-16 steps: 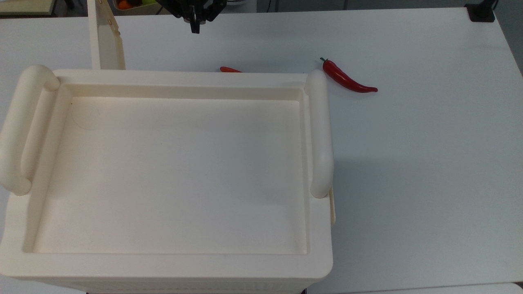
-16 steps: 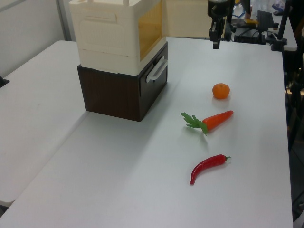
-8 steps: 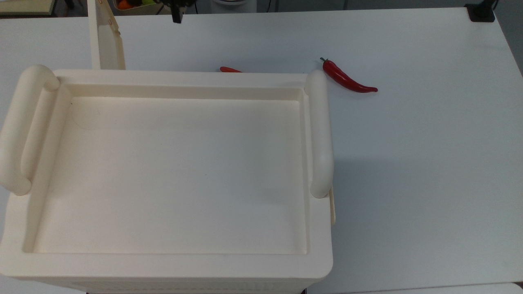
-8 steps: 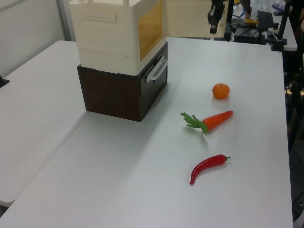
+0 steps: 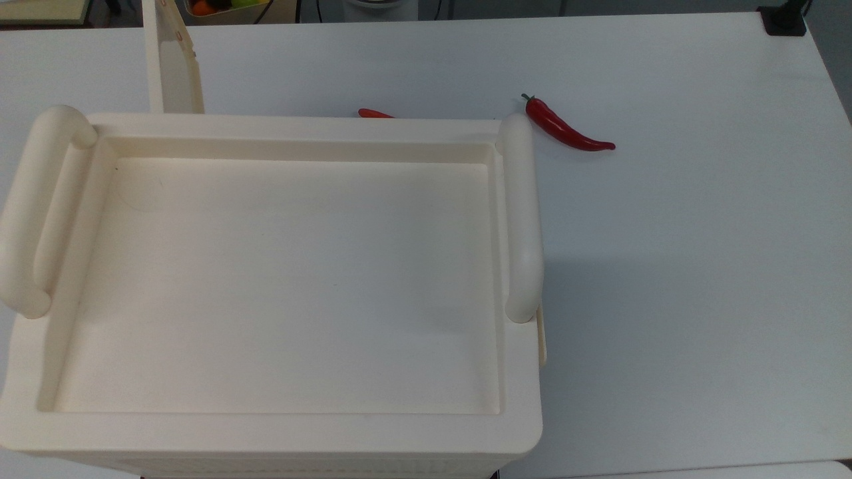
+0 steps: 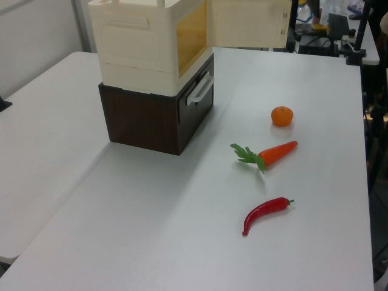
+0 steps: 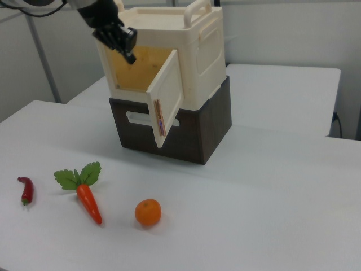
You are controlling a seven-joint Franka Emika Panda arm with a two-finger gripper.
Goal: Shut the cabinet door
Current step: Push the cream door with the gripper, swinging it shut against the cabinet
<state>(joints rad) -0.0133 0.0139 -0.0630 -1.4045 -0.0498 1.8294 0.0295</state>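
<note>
top view: the cabinet (image 5: pixel 299 130) takes up the top view's left. the cabinet door (image 5: pixel 170 66) stands out from its far edge as a thin cream panel, seen nearly edge-on, with brownish dots up its free edge. it is swung well out, nowhere near shut.

left view: cabinet (image 6: pixel 136 42) sits on a dark base. the cabinet door (image 6: pixel 248 24) juts out from the amber opening toward the left view's right, dotted free edge farthest out. long axis level, face broad to this camera.

right view: the gripper (image 7: pixel 128 53) hangs in front of the upper part of the opening, toward the right view's left. its fingers look drawn close together with nothing between them. the cabinet door (image 7: pixel 166 96) lies to the right of the fingers and below them, apart from them, not touched. it is hinged on the cabinet (image 7: pixel 203 51) at the far side from the fingers, and its free edge, with the dotted strip, swings out toward the camera.

the relation that matters: the fingers sit on the opening side of the panel, so the face turned toward them is, by my reading, the inner one. a closing push would need the other face. i judge the fingers must clear the free edge, come round behind it, then press it back toward the opening.
</note>
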